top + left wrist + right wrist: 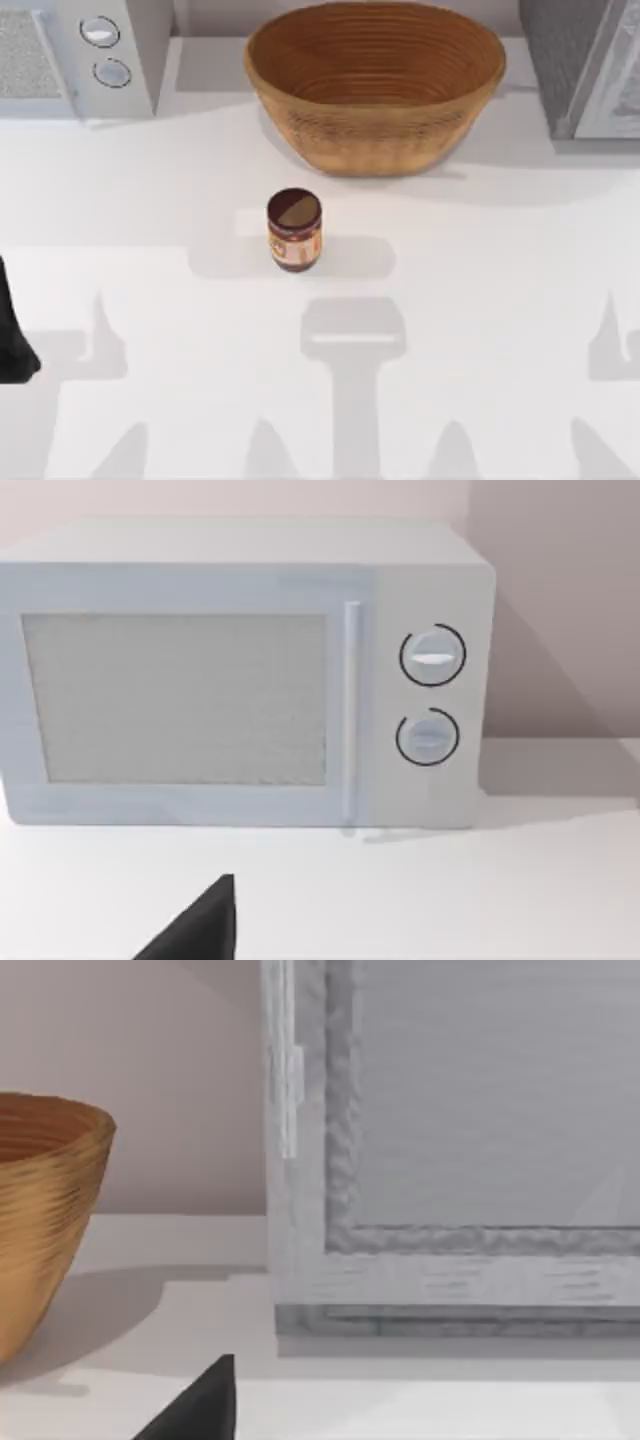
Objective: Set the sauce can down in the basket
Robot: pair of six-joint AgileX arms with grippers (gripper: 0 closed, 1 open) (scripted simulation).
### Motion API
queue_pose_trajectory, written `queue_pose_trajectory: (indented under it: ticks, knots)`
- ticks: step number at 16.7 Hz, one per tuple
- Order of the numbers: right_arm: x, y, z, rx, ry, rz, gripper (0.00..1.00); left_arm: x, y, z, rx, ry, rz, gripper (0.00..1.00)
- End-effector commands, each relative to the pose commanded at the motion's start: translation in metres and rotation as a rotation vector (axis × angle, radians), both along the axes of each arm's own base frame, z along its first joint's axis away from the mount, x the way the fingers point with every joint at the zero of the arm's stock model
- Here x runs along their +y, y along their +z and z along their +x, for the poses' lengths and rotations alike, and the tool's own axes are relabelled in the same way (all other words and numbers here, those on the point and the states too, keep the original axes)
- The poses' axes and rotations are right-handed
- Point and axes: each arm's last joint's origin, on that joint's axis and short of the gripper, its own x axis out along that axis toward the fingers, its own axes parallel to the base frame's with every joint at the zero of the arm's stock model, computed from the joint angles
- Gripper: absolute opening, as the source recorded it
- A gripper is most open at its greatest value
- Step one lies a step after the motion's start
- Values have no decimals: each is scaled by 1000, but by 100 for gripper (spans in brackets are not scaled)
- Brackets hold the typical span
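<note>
Can (294,231): stands upright on the white table (480,300), near the middle, in front of the basket (375,85) and apart from it, untouched, so the task has evidently not begun. At the far left edge of the top view a dark part of the left arm (14,340) sits low, seemingly parked; its wrist view faces a microwave (240,680) with two dials, and a dark fingertip (205,925) juts into that view, too little to tell whether the left gripper is open or closed. The basket, wide and empty, rests at the back centre, mouth up, ready to receive the can from above. The right wrist view shows the basket's wall (45,1220), a grey appliance (450,1150), and another dark fingertip (205,1405); the right gripper's state likewise cannot be told.
</note>
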Motion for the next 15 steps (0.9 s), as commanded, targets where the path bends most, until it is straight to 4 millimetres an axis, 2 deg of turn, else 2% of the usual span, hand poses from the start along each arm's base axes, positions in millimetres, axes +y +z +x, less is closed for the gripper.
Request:
queue_pose_trajectory:
  ticks: [4,9,12,15]
  knots:
    - [0,0,0,0,0,0,100,-1,3,1,-3,-23,-1,100]
    - [0,0,0,0,0,0,100,-7,28,13,-7,-180,-10,100]
    - [0,0,0,0,0,0,100,-12,46,32,2,-312,-16,100]
    - [0,0,0,0,0,0,100,-18,61,64,16,-461,-22,100]
